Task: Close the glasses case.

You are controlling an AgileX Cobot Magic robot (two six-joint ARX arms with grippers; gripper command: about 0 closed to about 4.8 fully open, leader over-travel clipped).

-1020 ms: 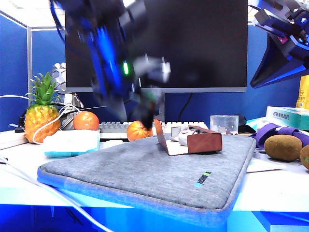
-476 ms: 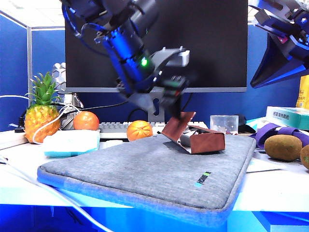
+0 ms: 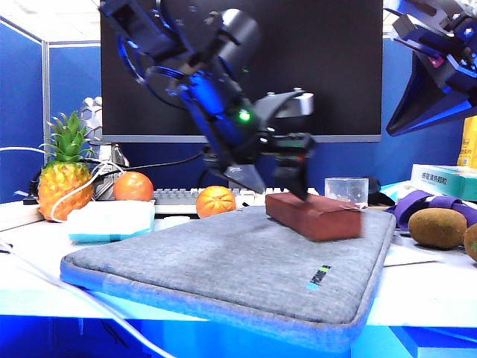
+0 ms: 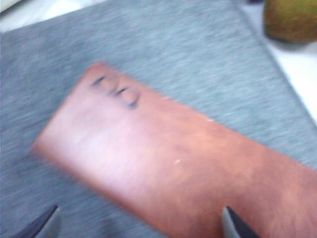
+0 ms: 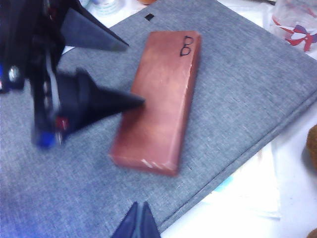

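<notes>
Glasses case (image 3: 314, 215) lies on the grey laptop sleeve (image 3: 223, 261), flap down, contents hidden. Left gripper (image 3: 277, 177) hangs over it, fingers spread wide, holding nothing. Right gripper (image 5: 136, 223) waits raised at the side, fingertips pressed together.

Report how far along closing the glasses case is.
Done: the glasses case lies on the grey sleeve with its flap down flat, a closed box with no lining showing.
In hand: the left gripper, jaws open, sits at the case's top, one finger reaching its edge.
Left: pulling that arm away. The right gripper hangs clear above, shut.
</notes>
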